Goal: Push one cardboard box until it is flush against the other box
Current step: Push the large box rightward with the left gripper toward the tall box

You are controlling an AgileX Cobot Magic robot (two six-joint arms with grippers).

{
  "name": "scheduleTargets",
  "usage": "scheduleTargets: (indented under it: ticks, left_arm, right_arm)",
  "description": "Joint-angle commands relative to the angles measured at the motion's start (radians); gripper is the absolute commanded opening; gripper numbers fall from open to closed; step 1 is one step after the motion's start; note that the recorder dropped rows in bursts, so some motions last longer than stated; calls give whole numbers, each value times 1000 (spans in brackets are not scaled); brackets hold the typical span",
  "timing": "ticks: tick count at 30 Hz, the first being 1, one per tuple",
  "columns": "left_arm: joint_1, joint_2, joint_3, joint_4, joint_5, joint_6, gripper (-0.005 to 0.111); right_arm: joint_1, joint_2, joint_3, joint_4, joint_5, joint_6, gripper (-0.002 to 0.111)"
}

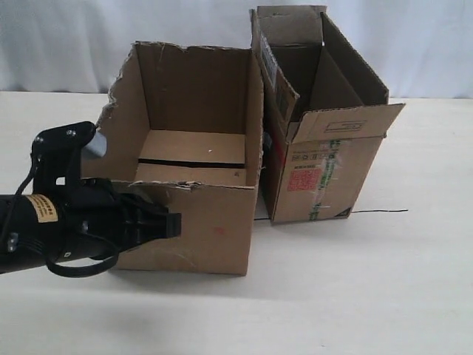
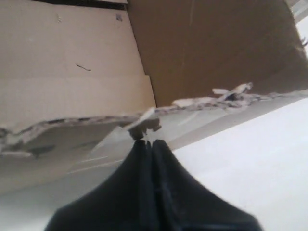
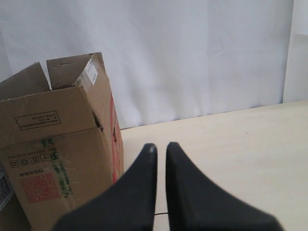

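Note:
The cardboard box (image 1: 199,222), wide with a ragged torn rim, stands left of centre on the table. The other box (image 1: 325,174), narrower with upright flaps and a red label, stands right beside it; their upper edges look close or touching, with a thin gap at the base. My left gripper (image 1: 176,222) is shut and empty, in front of the wide box's front wall. The left wrist view shows the gripper tip (image 2: 150,142) just short of the box's torn rim (image 2: 72,122). My right gripper (image 3: 161,147) is shut and empty, to one side of the flapped box (image 3: 53,159).
A thin black wire (image 1: 380,212) lies on the pale table (image 1: 369,296) to the right of the flapped box. A white curtain (image 1: 66,44) hangs behind the table. My left arm's black body (image 1: 52,222) fills the lower left.

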Motion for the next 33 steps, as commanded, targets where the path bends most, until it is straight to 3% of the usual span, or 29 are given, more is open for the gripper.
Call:
scheduleTargets:
  ticks: [1,19,33]
  left_arm:
    - [-8,2,5,-30,-99,-15,0]
    - [-8,160,-18,-65,-333,-39,0]
    - [-6,278,-130,-63,-344,-33,0]
  right_arm:
    - [-8,-6,4,-4,-3,-3,5]
    - [-8,-6,4,-4,-3,-3,5]
    - [-8,-6,4,-4,-3,-3,5]
